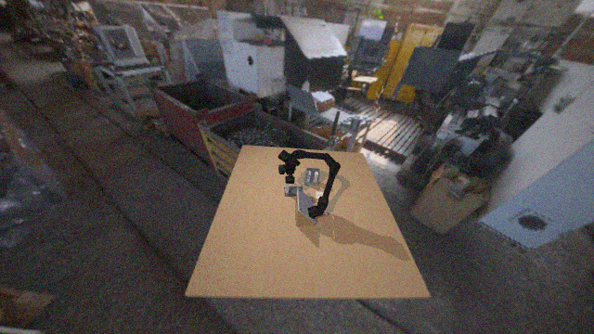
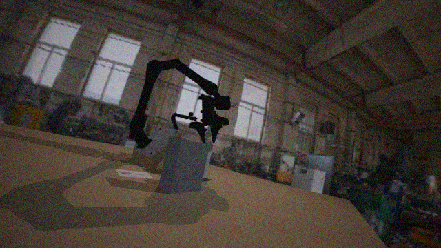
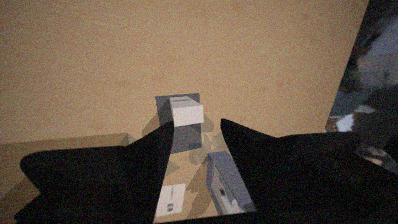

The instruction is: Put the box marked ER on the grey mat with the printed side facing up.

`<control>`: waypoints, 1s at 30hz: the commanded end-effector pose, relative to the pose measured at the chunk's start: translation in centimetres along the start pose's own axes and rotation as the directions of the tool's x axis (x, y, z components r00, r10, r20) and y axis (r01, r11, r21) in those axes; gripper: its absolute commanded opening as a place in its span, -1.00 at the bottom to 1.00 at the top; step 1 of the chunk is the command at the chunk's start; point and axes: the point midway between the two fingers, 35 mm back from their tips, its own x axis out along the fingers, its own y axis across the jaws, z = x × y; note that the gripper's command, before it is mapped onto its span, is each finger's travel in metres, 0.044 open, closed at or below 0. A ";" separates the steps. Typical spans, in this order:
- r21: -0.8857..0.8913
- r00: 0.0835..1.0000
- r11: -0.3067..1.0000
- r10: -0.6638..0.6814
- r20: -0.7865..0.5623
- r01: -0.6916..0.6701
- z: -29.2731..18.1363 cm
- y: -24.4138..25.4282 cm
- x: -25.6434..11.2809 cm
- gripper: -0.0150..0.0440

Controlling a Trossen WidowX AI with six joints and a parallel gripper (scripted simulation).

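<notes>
Hanging above the grey mat (image 1: 290,188) (image 3: 192,138), the gripper (image 1: 290,182) (image 2: 208,142) (image 3: 197,124) has its fingers released, with a space between them. One white box (image 1: 292,190) (image 3: 187,115) is on this mat, near the fingertips; whether it is the ER one, I cannot tell, because the code is too small to read. Some dark marking shows on a side face. Also I cannot tell if one finger touches it. The bin (image 1: 306,173) (image 2: 184,165) (image 3: 232,167) stands beside the mat on the desk (image 1: 306,264) (image 2: 258,213) (image 3: 150,45), and pale boxes are inside. A white card (image 1: 319,194) (image 2: 134,173) (image 3: 171,199) lies near the bin.
</notes>
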 end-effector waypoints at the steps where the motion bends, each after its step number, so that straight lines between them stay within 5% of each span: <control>1: 0.001 1.000 1.000 0.012 -0.007 -0.012 0.0 0.0 0.3 0.32; 8: 0.001 1.000 1.000 0.012 -0.007 -0.012 0.0 0.0 0.3 0.32; 17: -0.004 0.997 0.997 0.071 -0.038 -0.071 1.0 -0.2 0.5 -0.48; 30: -0.003 0.981 0.985 0.170 -0.096 -0.171 2.7 -0.4 0.9 -0.49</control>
